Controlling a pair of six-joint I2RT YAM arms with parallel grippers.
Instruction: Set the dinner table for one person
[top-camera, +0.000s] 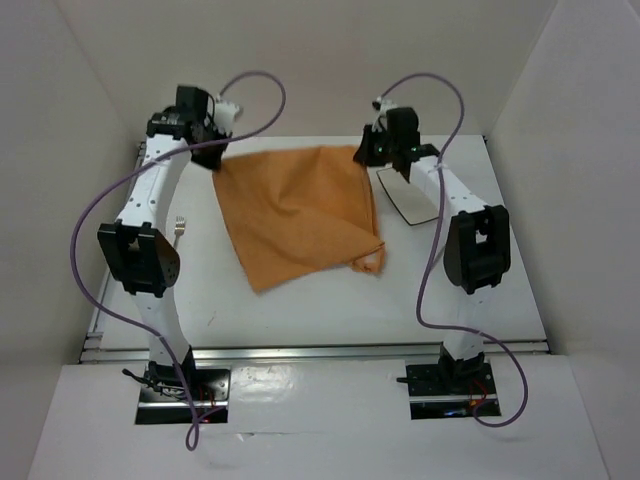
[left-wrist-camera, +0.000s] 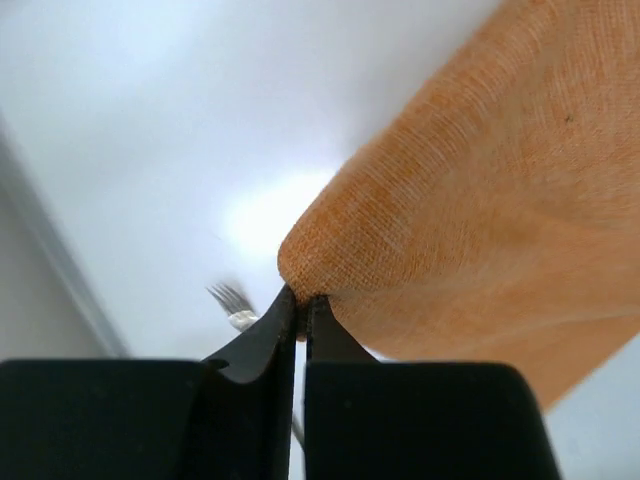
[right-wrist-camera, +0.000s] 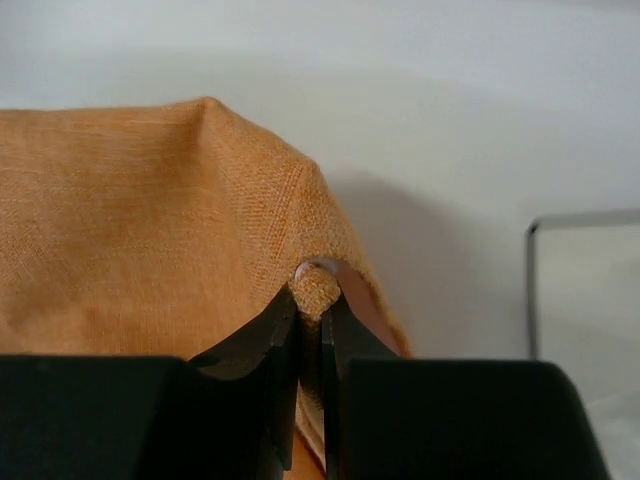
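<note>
**Dinner table** (top-camera: 300, 320): white tabletop that carries everything below.

**Orange cloth** (top-camera: 295, 205) (a placemat, by the look of it): held up over mid-table by both grippers and rumpled. Its near right corner is folded over on itself. Its body trails from the far edge toward the near edge, skewed leftward.

**Fork** (top-camera: 180, 225): by the left edge, apart from the cloth.

**Square plate** (top-camera: 410, 195): just right of the cloth, partly under the right arm.

**Left gripper** (left-wrist-camera: 300, 300): jaws pinched shut on the cloth's far left corner.

**Right gripper** (right-wrist-camera: 312, 300): jaws closed on the cloth's far right corner.

**Governing relation**: the held edge runs left to right between the grippers, roughly parallel to the far edge. All the slack lies nearward of both. Neither arm is nearer, so flattening the cloth likely needs the two arms moving together.
</note>
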